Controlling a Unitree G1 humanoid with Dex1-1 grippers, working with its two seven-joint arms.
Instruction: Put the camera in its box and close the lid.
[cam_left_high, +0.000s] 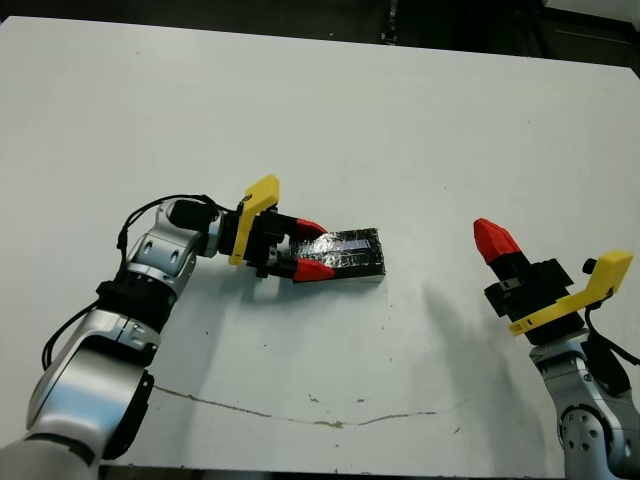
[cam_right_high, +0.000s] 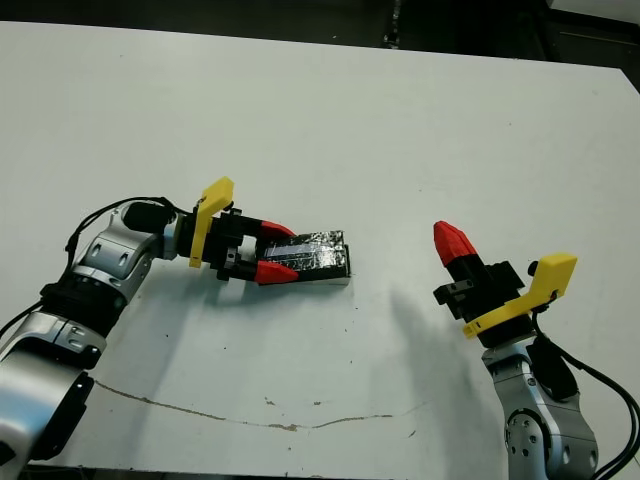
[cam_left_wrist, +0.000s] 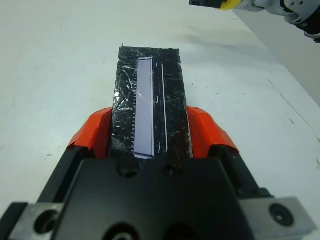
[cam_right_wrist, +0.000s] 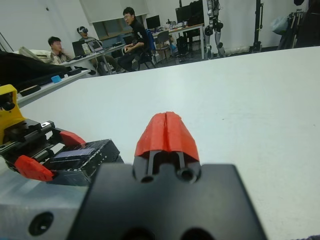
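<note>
**Left claw pinches the lidded box**

Head view: left arm stretched low across the bench (cam_left_high: 420, 130), left claw (cam_left_high: 312, 248) gripping the box (cam_left_high: 372, 274), lid (cam_left_high: 345, 250) on top. Right claw (cam_left_high: 493, 240) raised, well apart.

Left wrist view: red fingers (cam_left_wrist: 95, 132) squeeze both long sides.

Right wrist view: fingertips (cam_right_wrist: 166, 131) pressed together, holding nothing.

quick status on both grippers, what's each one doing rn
Left gripper: fingers closed on the two long sides of the box, lid on top.
Right gripper: shut, holding nothing, apart from the box.
</note>
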